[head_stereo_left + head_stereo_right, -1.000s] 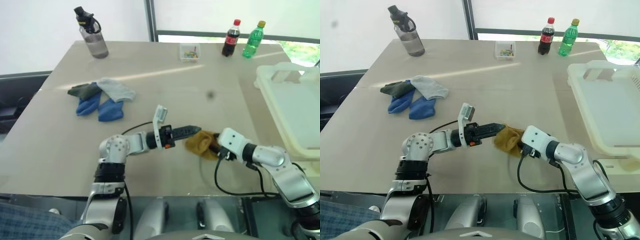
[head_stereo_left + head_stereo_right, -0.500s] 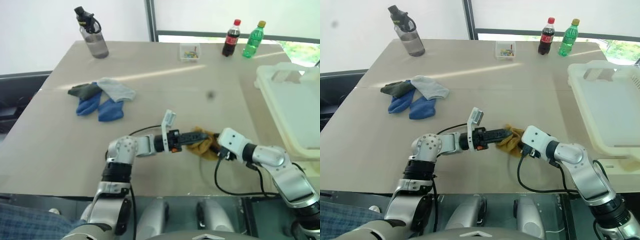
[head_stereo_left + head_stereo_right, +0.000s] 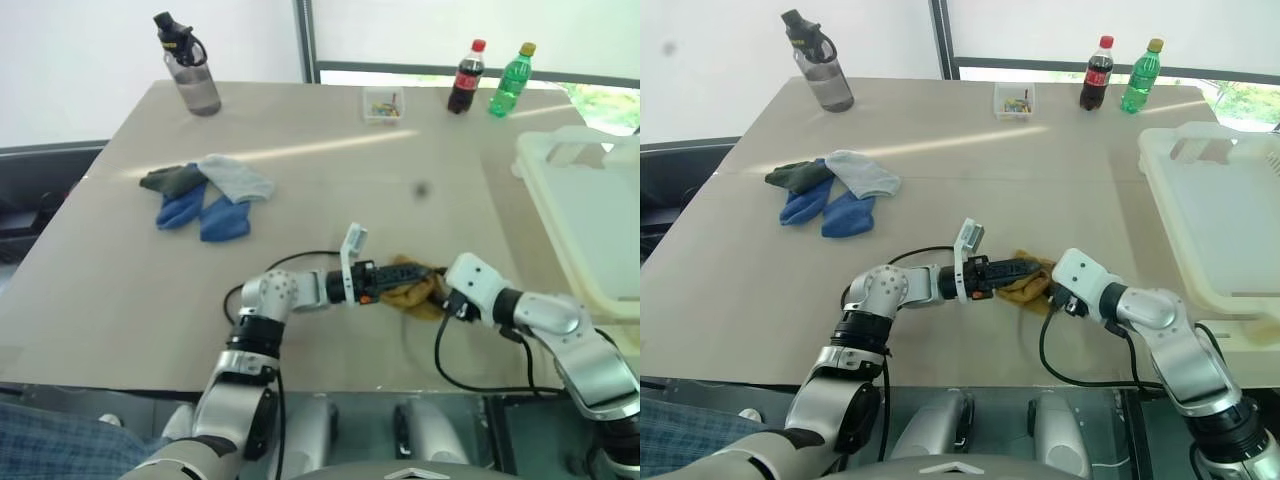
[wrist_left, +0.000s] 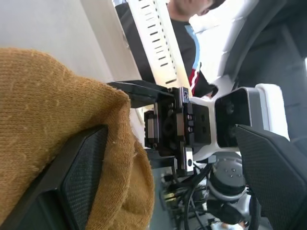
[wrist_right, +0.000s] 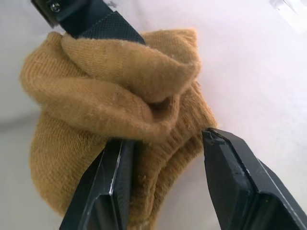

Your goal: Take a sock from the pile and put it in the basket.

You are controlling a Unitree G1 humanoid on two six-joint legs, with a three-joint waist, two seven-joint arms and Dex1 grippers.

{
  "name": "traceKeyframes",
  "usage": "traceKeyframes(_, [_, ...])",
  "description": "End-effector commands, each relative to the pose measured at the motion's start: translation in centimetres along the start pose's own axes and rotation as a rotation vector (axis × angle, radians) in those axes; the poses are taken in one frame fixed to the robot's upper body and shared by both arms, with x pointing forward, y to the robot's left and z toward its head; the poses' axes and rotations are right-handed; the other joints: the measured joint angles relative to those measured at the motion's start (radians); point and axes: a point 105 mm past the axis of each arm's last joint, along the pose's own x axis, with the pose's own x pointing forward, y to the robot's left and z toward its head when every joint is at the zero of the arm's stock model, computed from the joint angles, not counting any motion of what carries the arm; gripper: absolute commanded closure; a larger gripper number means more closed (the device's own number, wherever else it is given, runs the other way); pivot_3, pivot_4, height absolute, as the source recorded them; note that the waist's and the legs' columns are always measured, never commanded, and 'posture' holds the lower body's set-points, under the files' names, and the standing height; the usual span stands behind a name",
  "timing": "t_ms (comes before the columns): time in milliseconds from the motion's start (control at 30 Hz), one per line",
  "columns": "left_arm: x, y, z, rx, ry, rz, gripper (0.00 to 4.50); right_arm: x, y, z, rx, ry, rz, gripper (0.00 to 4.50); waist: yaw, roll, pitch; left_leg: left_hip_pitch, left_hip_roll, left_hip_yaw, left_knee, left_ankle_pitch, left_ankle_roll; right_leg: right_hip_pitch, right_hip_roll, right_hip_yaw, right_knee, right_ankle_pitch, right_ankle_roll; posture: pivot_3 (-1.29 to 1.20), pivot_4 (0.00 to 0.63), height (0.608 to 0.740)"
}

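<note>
soft mustard-yellow knit sock (image 3: 412, 292): on the tan desk (image 3: 330, 180), near its front edge | left fingers (image 4: 84, 172): spread wide, pushed against sock | right fingers (image 5: 115, 184): half apart around sock's edge

We count one yellow sock (image 3: 415, 296), two blue socks (image 3: 203, 214), one light grey sock (image 3: 236, 178) and one dark grey-green sock (image 3: 168, 180). On the worktop (image 3: 330, 190) we also count three bottles (image 3: 188, 64), one small clear box (image 3: 381, 103) and one basket (image 3: 590, 210).
</note>
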Motion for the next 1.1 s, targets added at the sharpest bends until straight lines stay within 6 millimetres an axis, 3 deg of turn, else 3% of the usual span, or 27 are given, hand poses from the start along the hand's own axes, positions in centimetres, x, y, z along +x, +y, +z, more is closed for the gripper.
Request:
traceKeyframes(33, [-0.6,1.8,-0.3,-0.066,-0.013,0.066,0.05,-1.6,-0.9,1.0,0.046,-0.050,-0.042,2.19,0.001,0.000,0.000,0.000,0.000,0.000,0.000,0.000,0.000,0.000,0.000,0.000,0.000,0.000,0.000,0.00,0.150,0.740])
traceKeyframes(200, [-0.8,2.2,-0.4,-0.086,-0.017,0.079,0.05,-3.3,-2.1,1.5,0.224,-0.111,-0.092,2.19,0.000,0.000,0.000,0.001,0.001,0.000,0.000,0.000,0.000,0.001,0.000,0.000,0.000,0.000,0.000,0.00,0.150,0.740])
traceKeyframes(333, [-0.8,2.1,-0.2,-0.091,-0.031,0.066,0.05,-4.3,-1.4,1.4,0.456,-0.161,-0.049,2.19,0.002,0.000,0.000,0.001,0.001,0.000,0.000,0.000,0.000,0.001,0.000,0.000,0.000,0.000,0.000,0.00,0.150,0.740])
traceKeyframes(567, [-0.7,1.9,-0.1,-0.092,-0.042,0.052,0.05,-3.4,0.4,1.7,0.791,-0.220,-0.005,2.19,0.000,0.002,-0.002,0.002,0.002,0.000,0.000,0.000,0.000,0.001,0.000,0.000,0.001,0.000,0.000,0.00,0.150,0.740])
traceKeyframes(700, [-0.7,1.9,-0.1,-0.091,-0.043,0.050,0.05,-2.5,1.6,1.6,0.849,-0.200,0.021,2.19,-0.001,0.003,-0.002,0.001,0.001,0.000,0.000,0.000,0.000,0.001,0.000,0.000,0.001,0.000,0.000,0.00,0.150,0.740])
traceKeyframes(900, [-0.9,1.6,0.0,-0.087,-0.050,0.040,0.00,-2.1,0.7,2.0,0.792,-0.216,-0.023,0.23,-0.005,0.003,-0.002,0.001,0.001,0.000,0.000,0.000,0.000,0.001,0.000,0.000,0.001,-0.001,0.002,0.00,0.150,0.740])
traceKeyframes(1100, [-0.9,1.6,-0.2,-0.085,-0.043,0.040,0.00,-1.3,1.1,2.2,0.813,-0.222,-0.007,0.07,-0.008,0.003,-0.002,0.001,0.001,0.000,0.000,0.000,0.000,0.001,0.001,0.000,0.001,-0.002,0.003,0.00,0.150,0.740])
